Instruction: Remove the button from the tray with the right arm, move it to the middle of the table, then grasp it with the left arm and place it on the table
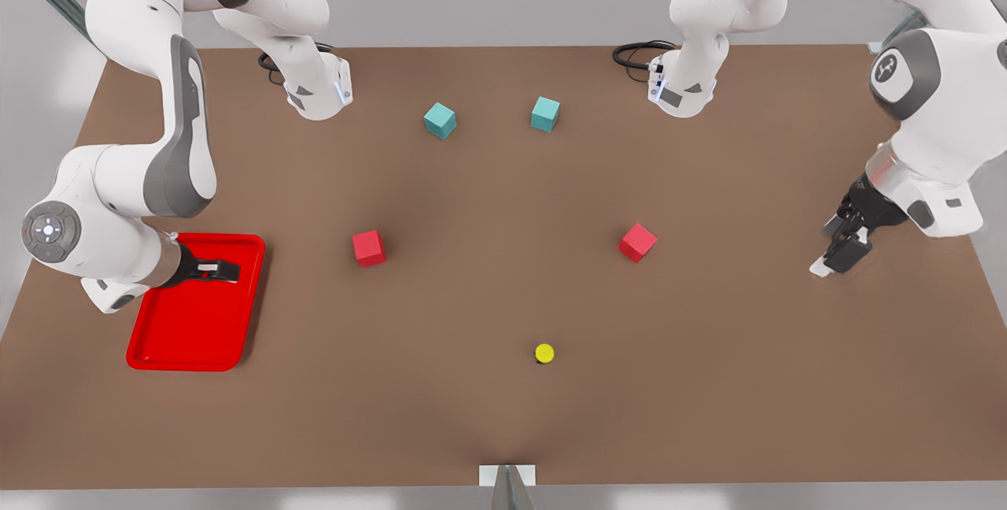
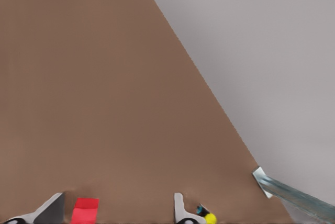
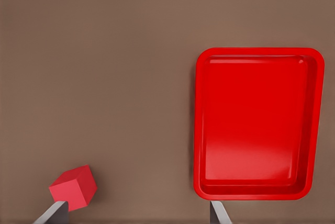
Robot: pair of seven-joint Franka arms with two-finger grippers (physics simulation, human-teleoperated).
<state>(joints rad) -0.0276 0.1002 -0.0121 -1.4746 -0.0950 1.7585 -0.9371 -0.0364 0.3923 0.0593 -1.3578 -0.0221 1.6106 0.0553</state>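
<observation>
The button [image 1: 544,353], a yellow cap on a small black body, stands on the bare table [image 1: 503,203] near its front edge, a little to the front view's right of centre. It also shows as the button [image 2: 210,217] beside one left fingertip. The red tray [image 1: 189,337] lies at the front view's left; the tray [image 3: 256,130] holds nothing. My right gripper [image 1: 228,271] hovers over the tray's far end, open and holding nothing [image 3: 136,214]. My left gripper [image 1: 835,256] hangs at the front view's right edge, open and holding nothing [image 2: 115,212].
Two red cubes [image 1: 369,248] [image 1: 637,242] sit mid-table, and two teal cubes [image 1: 440,120] [image 1: 544,114] sit farther back. One red cube [image 3: 73,187] lies by a right fingertip; another red cube [image 2: 85,211] lies between the left fingers' line of sight.
</observation>
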